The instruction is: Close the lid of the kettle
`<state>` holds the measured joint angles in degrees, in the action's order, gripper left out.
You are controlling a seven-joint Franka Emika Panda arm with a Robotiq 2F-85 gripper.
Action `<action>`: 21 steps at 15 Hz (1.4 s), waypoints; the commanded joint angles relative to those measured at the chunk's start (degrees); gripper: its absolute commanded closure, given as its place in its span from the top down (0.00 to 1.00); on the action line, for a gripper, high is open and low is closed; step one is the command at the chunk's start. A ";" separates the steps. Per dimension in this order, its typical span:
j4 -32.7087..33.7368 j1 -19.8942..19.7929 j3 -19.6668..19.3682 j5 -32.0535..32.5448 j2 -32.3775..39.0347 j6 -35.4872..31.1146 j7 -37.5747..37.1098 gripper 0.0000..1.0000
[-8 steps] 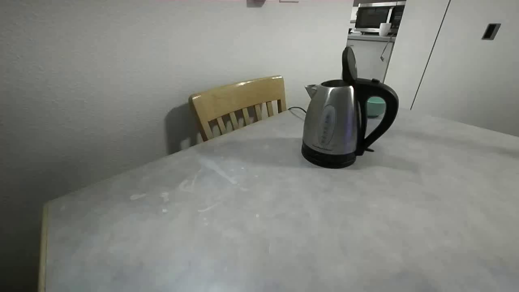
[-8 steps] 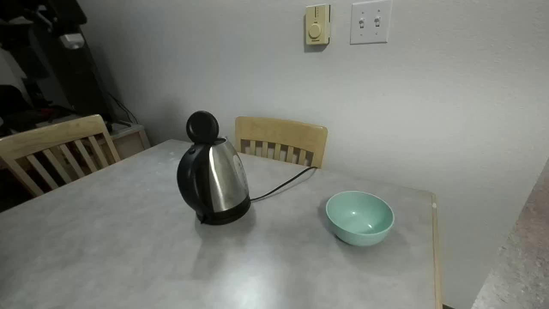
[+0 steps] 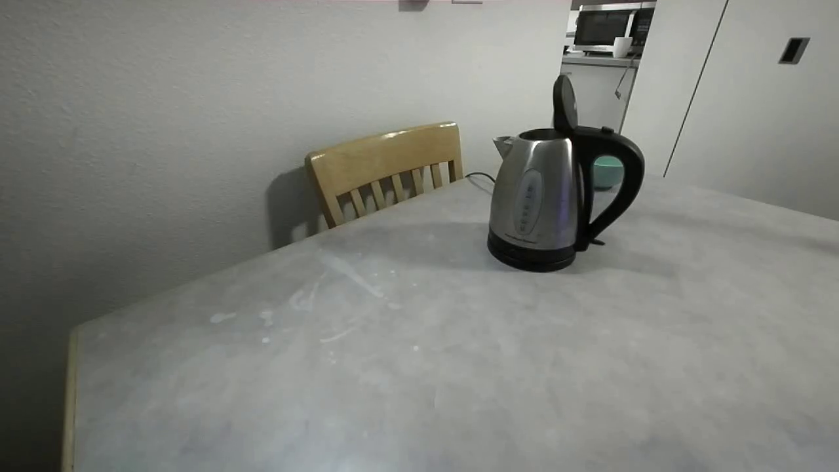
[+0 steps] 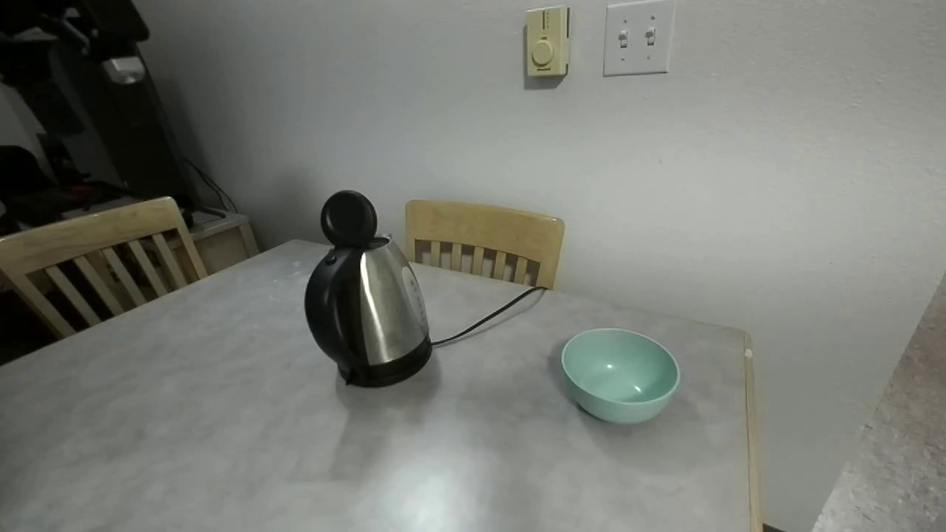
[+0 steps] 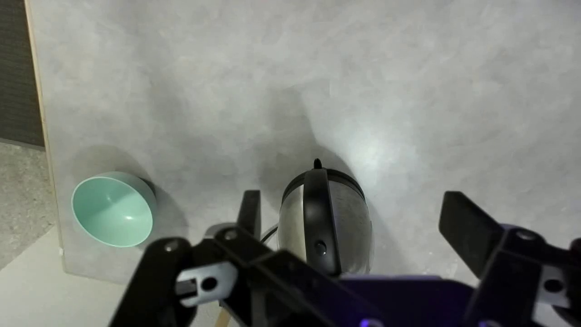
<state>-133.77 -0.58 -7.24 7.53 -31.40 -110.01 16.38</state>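
In both exterior views, as before, your kettle [image 3: 541, 196] stands on the table [image 3: 406, 367], lid [image 3: 564, 105] raised; its lettering [image 3: 520, 238] seems too small to read. In the wrist view, your gripper [image 5: 352, 202] is spread wide, the kettle visible between.

A pale wall [image 4: 776, 185] rises behind a grey table [image 4: 185, 443] in both exterior views. In an exterior view wooden chairs [image 4: 480, 229] stand at centre and left edge, a thermostat [image 4: 545, 48] and light switch [image 4: 639, 37] sit along the top, and glare [image 4: 425, 495] whitens the table at bottom centre. In an exterior view a microwave [image 3: 600, 29] shows upper right, left of a white panel [image 3: 741, 131].
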 commanded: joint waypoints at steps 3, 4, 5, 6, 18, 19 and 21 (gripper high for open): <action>-1.87 0.84 -1.59 -3.79 -0.28 -4.89 1.86 1.00; -2.75 1.64 -2.87 -7.29 0.10 -8.56 2.84 1.00; -3.36 2.17 -3.91 -10.07 1.07 -12.13 4.30 1.00; -4.11 2.63 -5.09 -12.88 2.30 -16.55 6.08 1.00; 0.24 10.81 -12.47 -47.14 18.05 -26.70 42.27 0.28; 0.83 10.28 -11.55 -47.15 19.32 -27.20 44.00 0.20; 2.33 9.64 -10.07 -47.23 21.82 -27.50 47.52 0.06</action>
<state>-135.01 11.30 -19.98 -37.84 -14.57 -138.04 58.10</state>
